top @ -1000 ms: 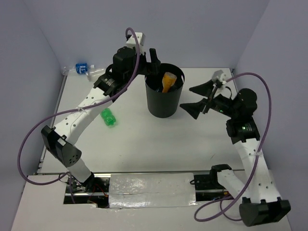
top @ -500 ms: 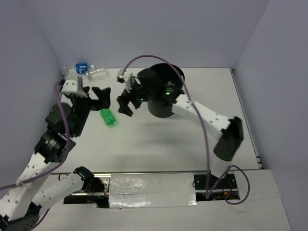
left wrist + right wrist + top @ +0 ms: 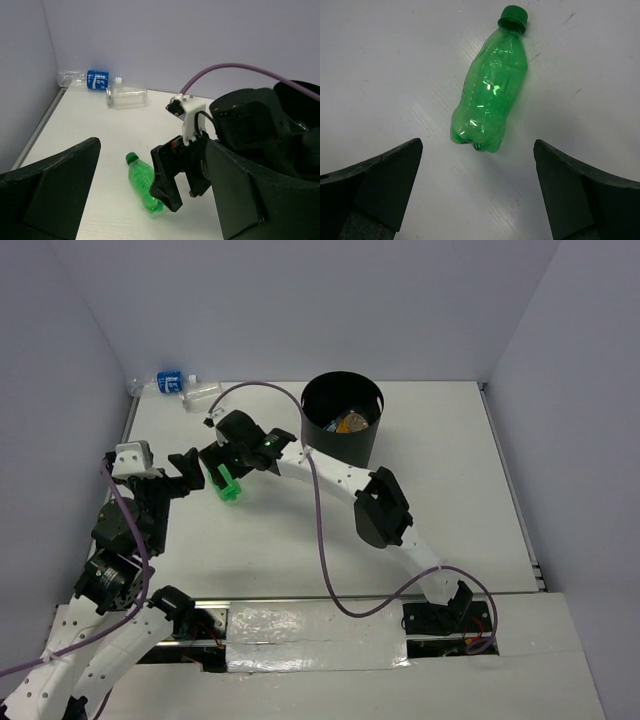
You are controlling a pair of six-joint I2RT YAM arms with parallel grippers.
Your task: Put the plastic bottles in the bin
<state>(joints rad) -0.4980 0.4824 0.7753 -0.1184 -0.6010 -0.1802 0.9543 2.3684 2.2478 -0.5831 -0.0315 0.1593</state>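
Bottles lie in three places about the bin (image 3: 350, 452), which stands upright on the white surface (image 3: 450, 490). Inside the bin an orange bottle (image 3: 352, 423) shows, with other pieces beside it too small to tell. Left of the bin and a little nearer the arm bases, well apart from its wall, the green bottle (image 3: 490, 100) lies on its side with its cap on. Far left of the bin, by the back wall, a clear bottle with a blue label (image 3: 90, 79) lies flat. A second clear bottle (image 3: 127, 96) lies just beside it, on the side towards the bin.

The right arm stretches past the front of the bin to its left. The right claw (image 3: 476, 150) hangs over the green bottle, spread wide and holding nothing. One finger stands off each side of the bottle's base, neither touching it, and the cap points away from the wrist. The left claw (image 3: 185, 472) is farther left of the bin than the green bottle. It is also spread wide and empty, and faces the bottle and the right claw. A purple cable (image 3: 235, 67) arcs above the right wrist.
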